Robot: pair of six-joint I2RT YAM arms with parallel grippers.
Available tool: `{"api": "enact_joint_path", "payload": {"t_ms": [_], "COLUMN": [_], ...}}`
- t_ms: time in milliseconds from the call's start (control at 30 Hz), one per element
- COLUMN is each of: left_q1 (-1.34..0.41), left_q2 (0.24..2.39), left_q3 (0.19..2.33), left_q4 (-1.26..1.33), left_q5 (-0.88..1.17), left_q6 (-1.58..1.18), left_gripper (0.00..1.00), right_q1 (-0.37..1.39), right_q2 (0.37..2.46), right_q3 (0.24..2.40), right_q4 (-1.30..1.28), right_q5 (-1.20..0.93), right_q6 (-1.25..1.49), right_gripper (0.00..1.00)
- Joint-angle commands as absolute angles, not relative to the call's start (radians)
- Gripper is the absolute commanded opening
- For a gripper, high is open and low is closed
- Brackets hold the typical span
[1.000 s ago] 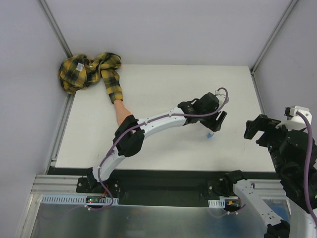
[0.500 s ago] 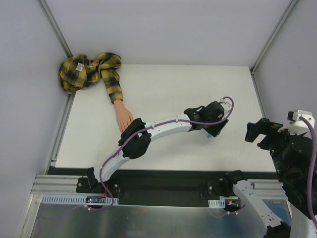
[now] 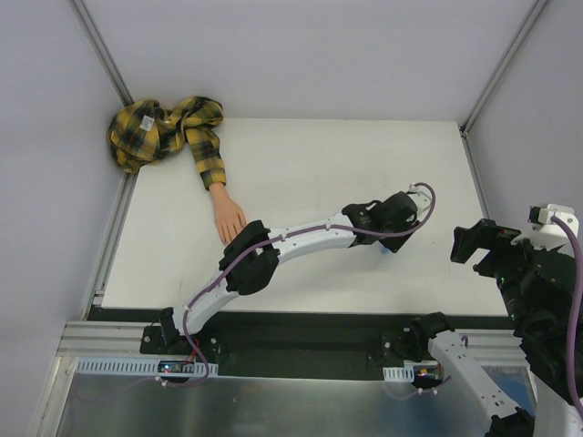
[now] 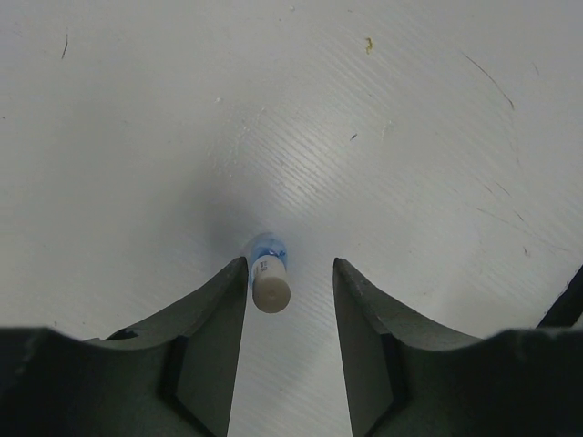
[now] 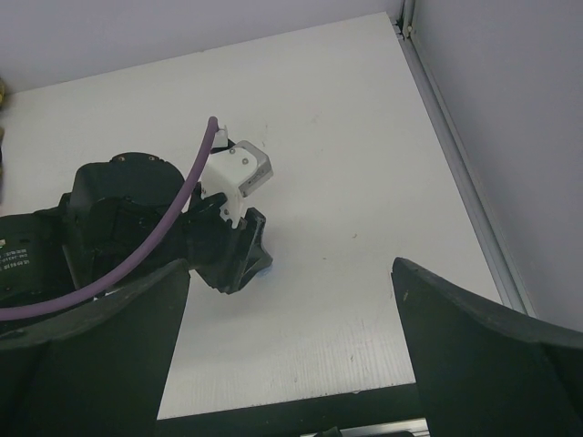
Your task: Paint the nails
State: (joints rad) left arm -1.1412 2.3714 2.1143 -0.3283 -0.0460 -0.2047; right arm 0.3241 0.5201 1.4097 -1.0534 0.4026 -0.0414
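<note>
White tabletop [image 3: 301,155] now has the left end effector [image 4: 289,266] lowered over the small blue bottle [image 4: 270,282], jaws narrowing around it but not yet clamped — the right end effector [image 5: 291,266] gapes idle, while the nails [image 3: 231,235] lie well apart on the mannequin hand [image 3: 224,211].

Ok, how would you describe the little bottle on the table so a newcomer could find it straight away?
On the white table, look right of centre, where the left gripper points down. Between its parted fingers sits the bottle: tiny, blue, pale-capped, the only blue thing there, far from the mannequin hand in its plaid sleeve.
</note>
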Motion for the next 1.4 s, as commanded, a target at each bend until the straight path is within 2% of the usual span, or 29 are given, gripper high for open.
{"api": "enact_joint_path", "payload": {"t_ms": [0,300,567,633,667,700,733,767,900,1000,1033,1100,1167,1200,1267,1300,1367], "left_q1": [-1.149,-1.15,-1.15,-1.149,-1.149,-1.149,-1.149,-1.149,-1.135,-1.079,-1.054,-0.979,-0.893,-0.87,-0.827,-0.822,-0.818], "left_q2": [2.379,2.393,2.399,2.398,2.398,2.396,2.393,2.39,2.294,2.084,1.972,1.863,1.708,1.612,1.522,1.444,1.372], "left_q3": [2.158,2.164,2.164,2.164,2.164,2.164,2.164,2.164,2.114,1.949,1.909,1.801,1.684,1.646,1.559,1.537,1.476], "left_q4": [-0.339,-0.345,-0.351,-0.353,-0.354,-0.356,-0.359,-0.364,-0.417,-0.417,-0.42,-0.459,-0.477,-0.5,-0.531,-0.572,-0.595], "left_q5": [-0.1,-0.091,-0.097,-0.098,-0.101,-0.104,-0.107,-0.109,-0.1,-0.008,0.112,0.213,0.395,0.453,0.533,0.538,0.545], "left_q6": [-0.178,-0.173,-0.164,-0.161,-0.16,-0.156,-0.156,-0.158,-0.173,-0.181,-0.175,-0.176,-0.178,-0.175,-0.146,-0.112,-0.092], "left_gripper": [0.4,0.34,0.34,0.29,0.24,0.11,0.03,0.0,0.0,0.0,0.0,0.0,0.0,0.0,0.0,0.0,0.0], "right_q1": [0.319,0.319,0.319,0.318,0.321,0.319,0.319,0.319,0.318,0.319,0.319,0.319,0.319,0.319,0.319,0.321,0.324], "right_q2": [0.511,0.512,0.511,0.512,0.512,0.514,0.514,0.517,0.567,0.592,0.598,0.597,0.612,0.623,0.669,0.682,0.719], "right_q3": [1.42,1.416,1.414,1.411,1.408,1.402,1.399,1.396,1.391,1.382,1.353,1.309,1.232,1.207,1.125,1.103,1.033], "right_q4": [-1.054,-1.058,-1.057,-1.057,-1.057,-1.054,-1.054,-1.052,-1.074,-1.069,-1.056,-0.977,-0.871,-0.833,-0.713,-0.675,-0.542], "right_q5": [0.39,0.383,0.382,0.382,0.379,0.379,0.377,0.374,0.344,0.264,0.215,0.152,-0.039,-0.208,-0.375,-0.543,-0.67], "right_q6": [-0.046,-0.043,-0.041,-0.041,-0.041,-0.041,-0.041,-0.041,-0.052,-0.063,-0.066,-0.086,-0.15,-0.182,-0.221,-0.262,-0.273], "right_gripper": [0.96,0.96,0.96,0.96,0.96,0.96,0.96,0.96,0.96,0.96,0.96,0.96,0.96,0.96,0.96,0.96,0.96]}}
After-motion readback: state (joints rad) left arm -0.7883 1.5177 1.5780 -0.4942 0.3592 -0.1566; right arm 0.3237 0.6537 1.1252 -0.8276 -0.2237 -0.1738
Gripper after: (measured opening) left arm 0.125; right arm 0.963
